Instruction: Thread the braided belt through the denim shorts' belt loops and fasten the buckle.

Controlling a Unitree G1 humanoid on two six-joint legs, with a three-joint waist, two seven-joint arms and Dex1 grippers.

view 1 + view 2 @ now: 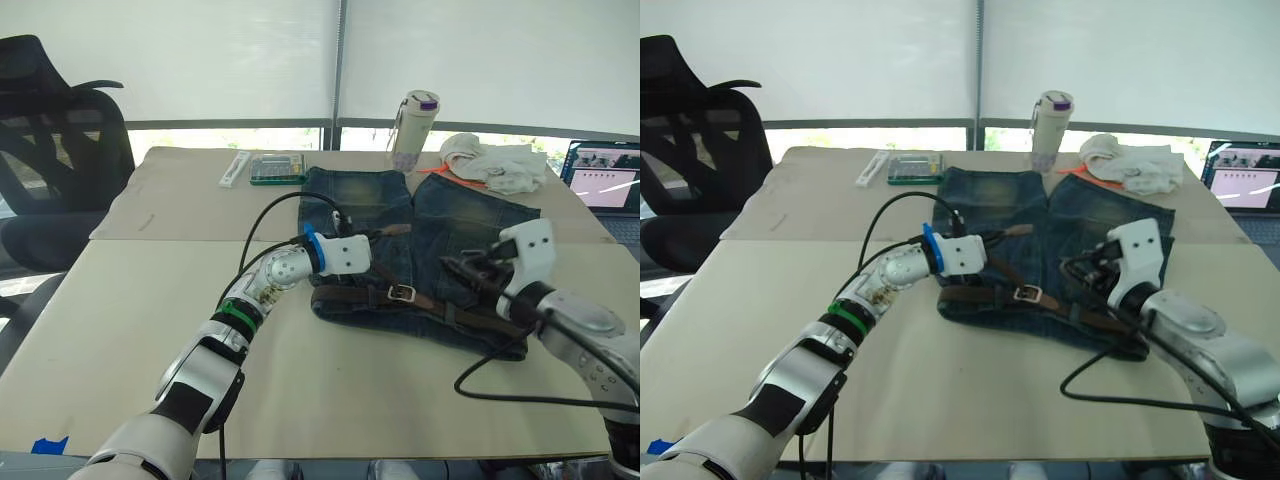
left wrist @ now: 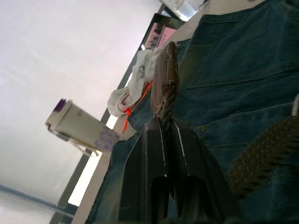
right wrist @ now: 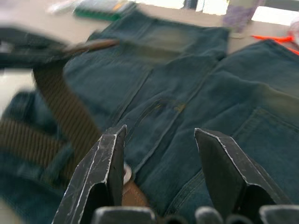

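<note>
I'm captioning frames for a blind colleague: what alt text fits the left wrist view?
The left gripper, shut on the tip of the braided belt, holds it above the denim shorts. Behind lie a white cloth bundle and a pale bottle with a purple cap.

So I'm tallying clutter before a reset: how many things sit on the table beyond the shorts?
4: a white bar and green case far left, a bottle behind the denim shorts, a white cloth far right. More may hide behind.
</note>
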